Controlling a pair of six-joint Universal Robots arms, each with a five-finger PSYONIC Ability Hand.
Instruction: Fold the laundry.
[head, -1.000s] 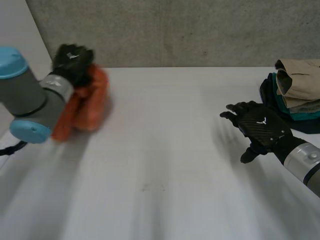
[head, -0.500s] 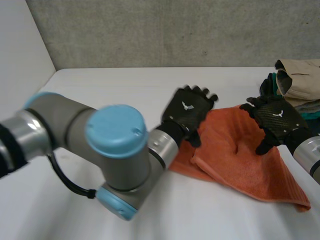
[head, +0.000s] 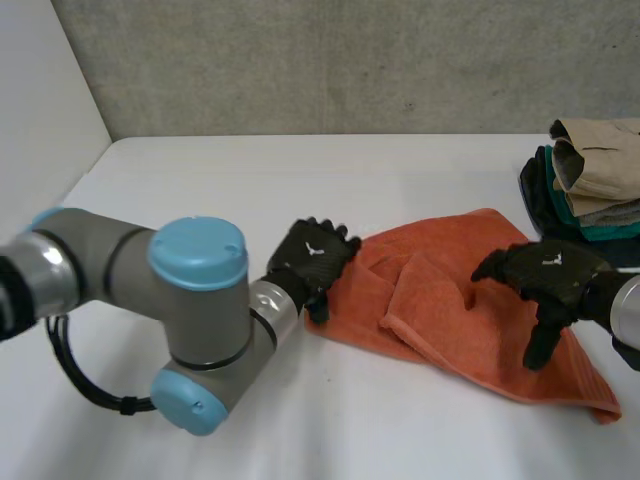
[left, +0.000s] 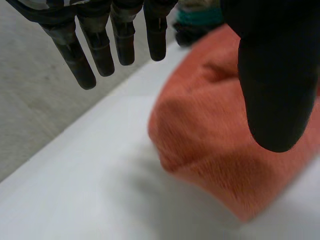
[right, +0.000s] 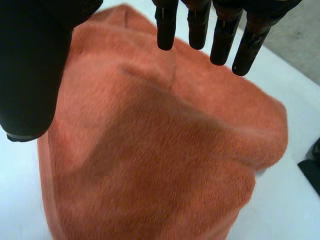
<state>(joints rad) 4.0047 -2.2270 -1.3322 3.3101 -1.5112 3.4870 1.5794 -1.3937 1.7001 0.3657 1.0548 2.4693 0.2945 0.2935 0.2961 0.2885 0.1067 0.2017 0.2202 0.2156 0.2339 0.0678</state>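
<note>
A crumpled orange towel (head: 450, 315) lies on the white table (head: 300, 420), right of the middle. My left hand (head: 310, 262) hovers at the towel's left edge, its fingers (left: 122, 40) straight and its thumb (left: 275, 75) apart from them, with the towel (left: 215, 135) below and nothing held. My right hand (head: 545, 275) hangs over the right part of the towel. Its fingers (right: 200, 25) and thumb (right: 35, 65) are spread above the towel (right: 165, 150) and stand open.
A stack of folded clothes (head: 590, 180), beige on top over teal and dark pieces, stands at the table's back right, close behind my right hand. A grey wall (head: 330, 60) rises behind the table. My left arm (head: 190, 310) reaches across the front left.
My left hand swung the orange towel from the far left to the right of the middle, let it go and drew back to its left edge. My right hand came down over the towel.
</note>
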